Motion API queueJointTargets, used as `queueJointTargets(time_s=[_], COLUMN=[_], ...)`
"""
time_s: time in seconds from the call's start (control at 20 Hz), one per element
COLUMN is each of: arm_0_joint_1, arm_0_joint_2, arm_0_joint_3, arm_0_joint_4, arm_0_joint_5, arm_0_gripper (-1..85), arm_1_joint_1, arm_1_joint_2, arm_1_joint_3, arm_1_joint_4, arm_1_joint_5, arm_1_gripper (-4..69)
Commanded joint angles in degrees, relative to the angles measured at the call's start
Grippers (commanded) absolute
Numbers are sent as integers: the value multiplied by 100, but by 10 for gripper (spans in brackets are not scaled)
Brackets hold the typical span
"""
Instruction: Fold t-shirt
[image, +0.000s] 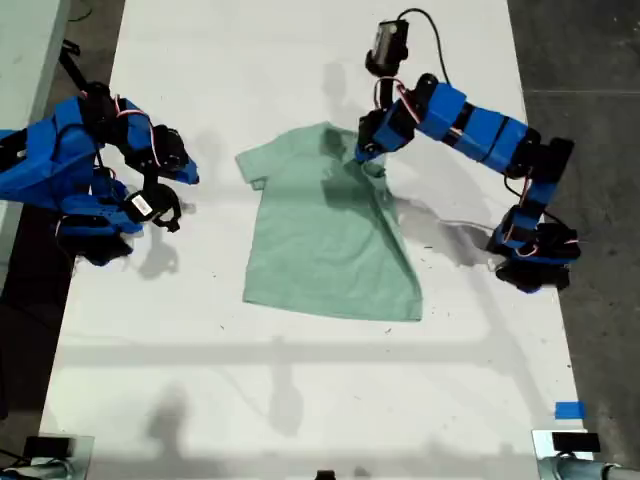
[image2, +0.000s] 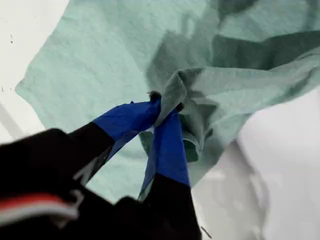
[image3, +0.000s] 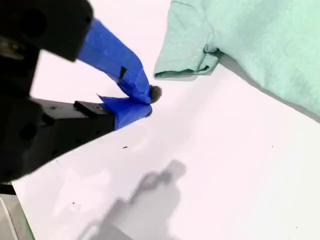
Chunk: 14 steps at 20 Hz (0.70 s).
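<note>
Over t-shirt (image: 330, 240), first end effector (image: 362, 152) pinching sleeve.

plain mint-green t-shirt (image: 325, 240), white table (image: 300, 390), blue arms (image: 470, 120)

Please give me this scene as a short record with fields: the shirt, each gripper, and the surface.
t-shirt: pale mint-green t-shirt on the white table; one sleeve folded onto the body, the other sleeve lying flat toward the exterior view's left
first gripper: my first gripper is shut on a bunched fold of the shirt, on the shirt's side at the exterior view's right
second gripper: my second gripper is shut, holds nothing, and is apart from the shirt, near the flat sleeve
fold state: only begun
</note>
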<state>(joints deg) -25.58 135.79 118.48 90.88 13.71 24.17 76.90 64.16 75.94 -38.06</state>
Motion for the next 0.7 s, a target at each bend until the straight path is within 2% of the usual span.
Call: queueJointTargets(time_s=[0.0, 0.25, 0.3, 0.35, 0.4, 0.65], arm_0_joint_1=[-105, -105, -105, -105, -105, -132], arm_0_joint_2=[18, 26, 26, 26, 26, 26], arm_0_joint_3=[-44, 35, 53, 62, 79, 97], arm_0_joint_4=[-176, -193, -211, -211, -220, -264], arm_0_joint_5=[18, 26, 26, 26, 26, 26], arm_0_gripper=[0, 0, 0, 0, 0, 23], arm_1_joint_1=[-369, -615, -615, -624, -633, -255], arm_1_joint_2=[-624, -1547, -1617, -1608, -1573, -255], arm_1_joint_3=[-905, -1011, -1063, -1143, -1345, -1635], arm_1_joint_4=[9, -448, -448, -360, -158, 1081], arm_1_joint_5=[185, 457, 510, 510, 387, 141], arm_1_gripper=[-4, -5, 29, 153, 307, 231])
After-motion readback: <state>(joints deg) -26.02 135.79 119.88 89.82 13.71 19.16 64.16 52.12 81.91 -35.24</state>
